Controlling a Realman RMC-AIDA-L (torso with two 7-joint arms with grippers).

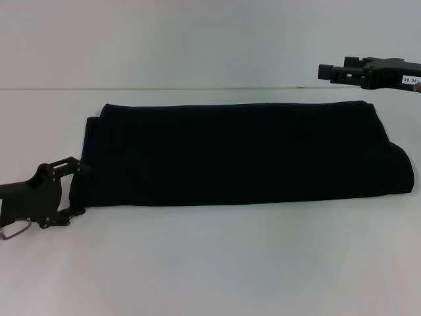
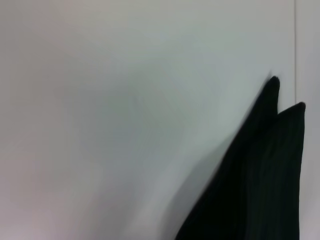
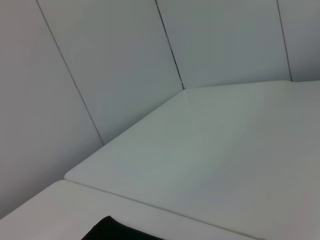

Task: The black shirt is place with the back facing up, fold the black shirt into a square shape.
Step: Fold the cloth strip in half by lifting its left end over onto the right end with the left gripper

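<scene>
The black shirt, soft, light and limp, lies as a long band on the white worktop; the left gripper, jaws released, sits at its left edge, the best hold, while the raised right gripper is open.

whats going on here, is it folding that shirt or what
Yes, a two-armed robot is folding a black shirt on a white table. The shirt already lies as a long band across the table, not yet a square. The left gripper sits at the band's left end, fingers spread around the near corner of the cloth. The right gripper hangs above the table past the shirt's far right corner, holding nothing.
</scene>
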